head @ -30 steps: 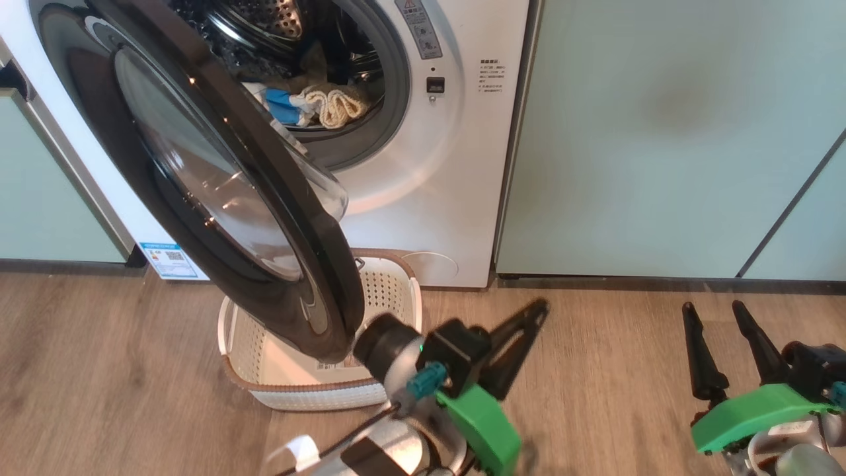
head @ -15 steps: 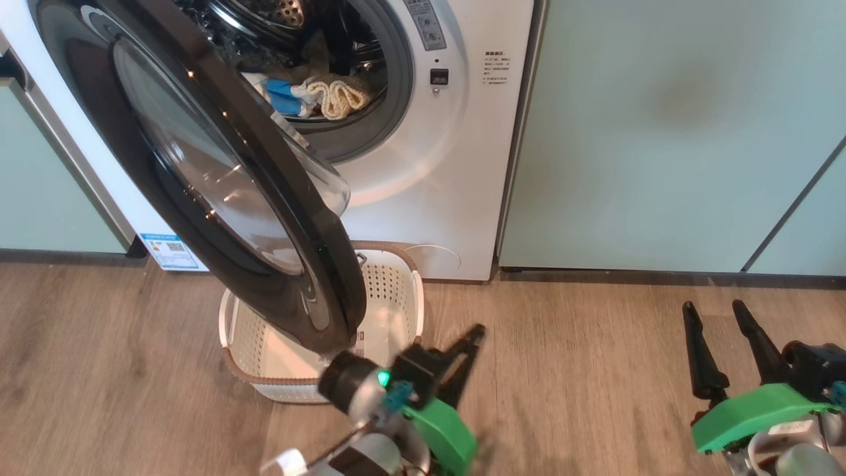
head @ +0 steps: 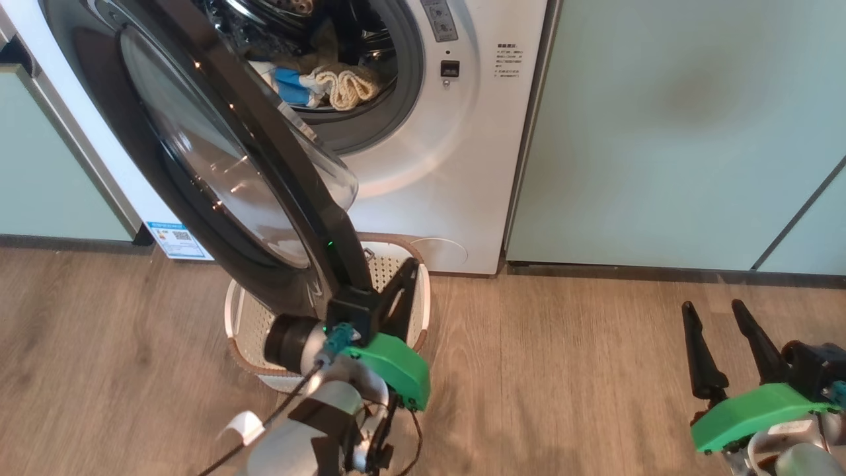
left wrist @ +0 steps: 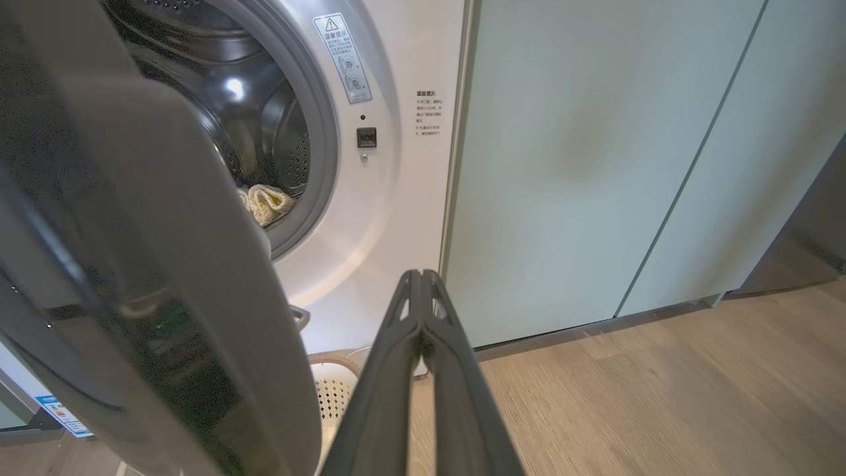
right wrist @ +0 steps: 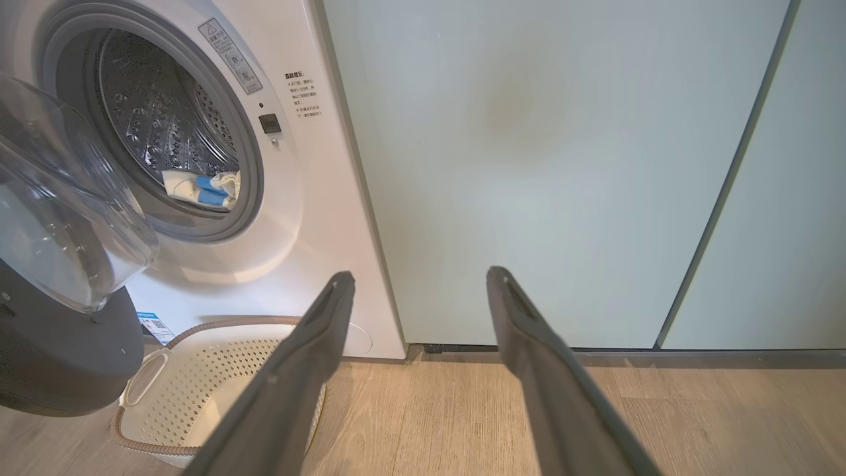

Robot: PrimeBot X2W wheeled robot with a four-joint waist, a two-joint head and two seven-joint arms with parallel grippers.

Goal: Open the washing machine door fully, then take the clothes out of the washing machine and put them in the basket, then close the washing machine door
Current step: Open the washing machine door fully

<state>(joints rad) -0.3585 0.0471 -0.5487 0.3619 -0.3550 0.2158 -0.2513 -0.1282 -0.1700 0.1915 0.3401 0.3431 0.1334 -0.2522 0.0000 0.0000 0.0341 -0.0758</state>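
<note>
The glossy black, glass-bowled round washing machine door (head: pixel 218 172) is hanging half-open, centre-left, its free edge just left of the pinched-shut, empty left claw (head: pixel 410 268); the right claw (head: pixel 714 309) is sitting agape, empty, lower right.

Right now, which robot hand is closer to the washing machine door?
Left. The left gripper, shut, sits at the lower edge of the washing machine door. The right gripper, open, is far off to its right.
</note>
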